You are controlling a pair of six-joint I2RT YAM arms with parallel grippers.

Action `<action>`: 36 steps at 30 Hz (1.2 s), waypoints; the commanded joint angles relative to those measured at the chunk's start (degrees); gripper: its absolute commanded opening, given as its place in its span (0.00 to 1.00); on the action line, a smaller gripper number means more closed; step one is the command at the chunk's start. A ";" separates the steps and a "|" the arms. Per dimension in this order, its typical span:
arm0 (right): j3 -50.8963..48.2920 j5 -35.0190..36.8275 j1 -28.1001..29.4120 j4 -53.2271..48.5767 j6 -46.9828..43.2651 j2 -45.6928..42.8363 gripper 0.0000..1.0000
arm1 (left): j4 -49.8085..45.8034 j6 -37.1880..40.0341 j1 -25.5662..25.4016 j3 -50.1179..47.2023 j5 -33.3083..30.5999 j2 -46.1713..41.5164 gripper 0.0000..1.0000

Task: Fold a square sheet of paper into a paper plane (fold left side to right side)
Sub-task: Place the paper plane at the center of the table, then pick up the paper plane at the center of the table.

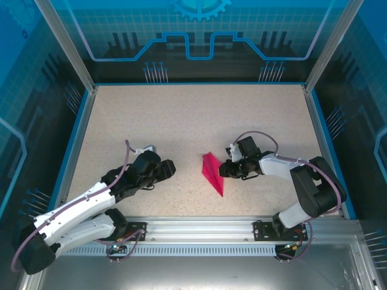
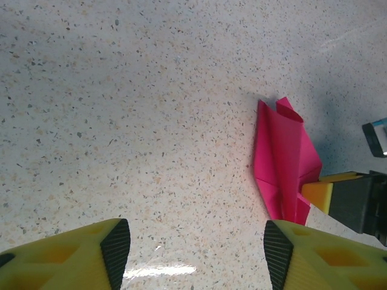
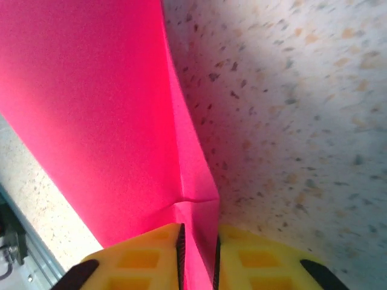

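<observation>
The magenta-pink paper plane (image 1: pixel 213 174) is a narrow pointed shape on the speckled table, its tip toward the near rail. My right gripper (image 1: pixel 224 170) meets it from the right. In the right wrist view a raised fold of the paper (image 3: pixel 91 90) fills the narrow gap between the yellow fingers (image 3: pixel 145 260) of the right gripper (image 3: pixel 198 257), slightly open around it. My left gripper (image 1: pixel 170 168) sits to the left of the paper, apart from it. Its fingers (image 2: pixel 91 257) stand wide apart over bare table, left gripper (image 2: pixel 196 254) open, with the paper (image 2: pixel 284 157) ahead to the right.
A blue rim (image 1: pixel 77 142) bounds the speckled table (image 1: pixel 193 121), and transparent walls rise behind it. A metal rail (image 1: pixel 199 228) carrying both arm bases runs along the near edge. The right arm's elbow (image 1: pixel 314 187) bulks at the right.
</observation>
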 commanded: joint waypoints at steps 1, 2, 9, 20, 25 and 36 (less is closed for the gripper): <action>2.99 8.32 -0.67 -9.89 -5.62 -2.76 0.29 | -0.79 0.45 0.44 0.61 -0.62 1.00 0.64; 3.34 9.71 -0.67 -11.55 -6.28 -3.14 0.31 | -0.69 0.59 0.49 0.79 -0.45 1.30 0.65; 7.21 19.51 3.92 -21.27 -10.24 -12.31 0.47 | -0.43 1.42 0.49 1.86 0.24 3.01 0.66; 10.06 16.51 12.00 -22.46 -9.69 -6.75 0.58 | 3.17 2.19 0.45 0.13 2.18 1.62 0.80; 10.87 17.04 13.55 -21.46 -8.85 -3.35 0.53 | 2.48 2.02 0.45 -0.06 1.85 1.29 0.80; 12.57 18.39 15.30 -20.09 -8.00 1.87 0.29 | 2.05 1.89 0.49 -0.15 1.68 1.44 0.81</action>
